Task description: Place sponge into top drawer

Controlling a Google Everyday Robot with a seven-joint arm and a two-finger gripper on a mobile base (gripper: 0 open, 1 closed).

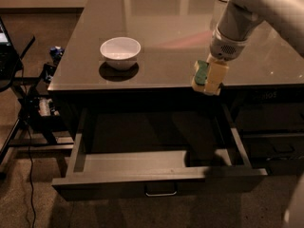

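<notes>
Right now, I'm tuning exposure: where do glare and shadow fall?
Camera view: dim warm light; glare specks and a reddish streak on the tabletop; dark shadow under the white bowl; top drawer interior murky; gripper holds the sponge at the tabletop's front edge.

My only camera sits high in front of the counter (166, 42) and looks steeply down and forward across its top, into the open top drawer (142, 175) below. It stands fairly near, so counter and drawer fill the view. My arm (247, 13) reaches in from the upper right. My gripper (210, 82), clamped on the sponge (201, 72), hangs at the counter's front edge.
</notes>
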